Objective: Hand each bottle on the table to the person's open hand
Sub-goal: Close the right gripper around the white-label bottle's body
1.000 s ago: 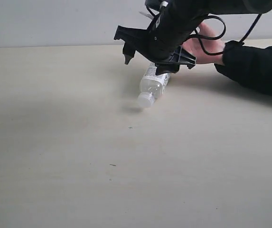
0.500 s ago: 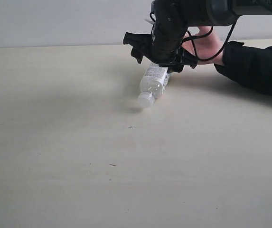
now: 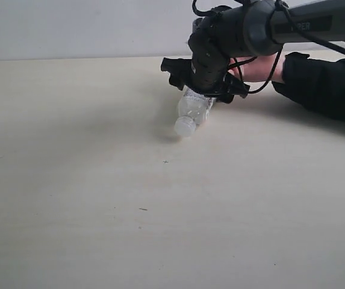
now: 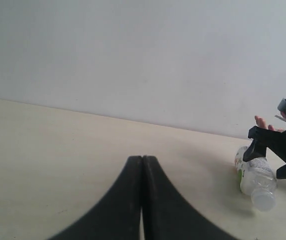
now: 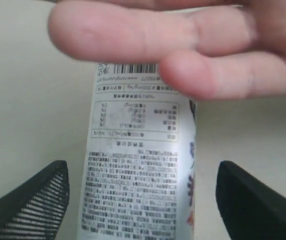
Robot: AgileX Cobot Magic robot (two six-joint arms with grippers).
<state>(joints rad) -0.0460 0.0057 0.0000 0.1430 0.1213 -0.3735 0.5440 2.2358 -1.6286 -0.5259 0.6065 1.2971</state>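
Note:
One bottle (image 3: 191, 111) lies on its side on the table (image 3: 100, 180). It is clear, with a white printed label showing a little green and a white cap (image 3: 183, 126) pointing toward the near side. My right gripper (image 3: 207, 89) is open and low over the labelled end, one finger on each side and apart from the bottle (image 5: 140, 175). The person's open hand (image 3: 261, 67) rests just behind the bottle, its fingers (image 5: 182, 45) over the bottle's far end. My left gripper (image 4: 142, 162) is shut on nothing, hovering above bare tabletop far from the bottle (image 4: 255, 177). No other bottles are in view.
The person's forearm in a black sleeve (image 3: 326, 84) lies along the table's back right. A pale wall (image 3: 70, 27) stands behind the table's far edge. A few tiny dark specks (image 3: 143, 209) mark the tabletop.
My right gripper has dropped lower and come down around the bottle's labelled end, now hiding more of the hand. The bottle and hand have not moved.

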